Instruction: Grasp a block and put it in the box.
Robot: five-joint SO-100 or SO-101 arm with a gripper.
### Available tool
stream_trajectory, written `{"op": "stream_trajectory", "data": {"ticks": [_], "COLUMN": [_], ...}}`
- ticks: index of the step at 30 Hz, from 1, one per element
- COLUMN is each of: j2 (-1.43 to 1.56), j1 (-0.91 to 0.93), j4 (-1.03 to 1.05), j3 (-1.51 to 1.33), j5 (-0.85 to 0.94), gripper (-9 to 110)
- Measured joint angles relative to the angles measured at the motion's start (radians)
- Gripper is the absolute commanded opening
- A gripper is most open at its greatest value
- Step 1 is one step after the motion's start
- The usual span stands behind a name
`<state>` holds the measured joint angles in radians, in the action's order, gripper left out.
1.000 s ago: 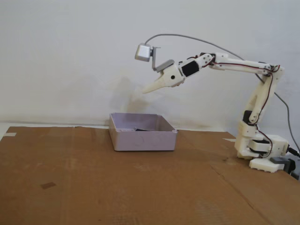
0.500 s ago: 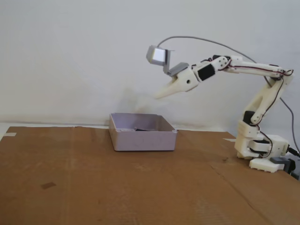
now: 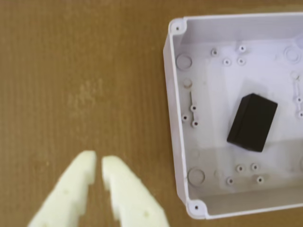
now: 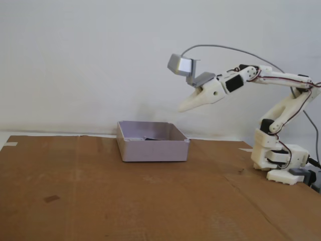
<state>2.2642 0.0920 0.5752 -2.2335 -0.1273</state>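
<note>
Block: the block [image 3: 252,122] lay flat on the floor of the box, right of centre in the wrist view, clear of every wall; in the fixed view only a dark sliver [image 4: 150,138] of it showed over the rim.
Block axis: its long axis ran on a slant in the wrist view, from lower left up to upper right, a lighter top face above a darker side face.
Bench: the bench [image 4: 150,201] was covered with brown cardboard, a seam running across it on the right of the fixed view.
Arm: the white arm [image 4: 281,85] reached leftward from its base [image 4: 281,163] at the right edge of the bench.
Box: the box [image 4: 153,149] sat near the middle of the bench, open side up; the wrist view showed its left wall [image 3: 173,123] and small moulded studs on its floor.
Tool: the tool [image 4: 181,108] hung high above the bench and near the right wall of the box, tip pointing left and slightly down; in the wrist view the tool [image 3: 98,161] was over bare cardboard, its fingers nearly together with a thin gap and nothing between them.
Change: against the earlier fixed frames the tool had drawn back to the right and dipped slightly; block and box had not moved.
</note>
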Motion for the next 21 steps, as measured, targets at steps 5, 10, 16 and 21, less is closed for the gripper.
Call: {"op": "stream_trajectory", "data": {"ticks": [5,10,16,21], "j2": [0.127,0.252,0.37,0.463], "j1": [0.0,0.0,0.0,0.0], "j4": [0.0,0.0,0.0,0.0], "j3": [-0.117,-0.213,-0.308,-0.379], "j5": [0.0,0.0,0.0,0.0], "gripper": [0,0,0,0]}}
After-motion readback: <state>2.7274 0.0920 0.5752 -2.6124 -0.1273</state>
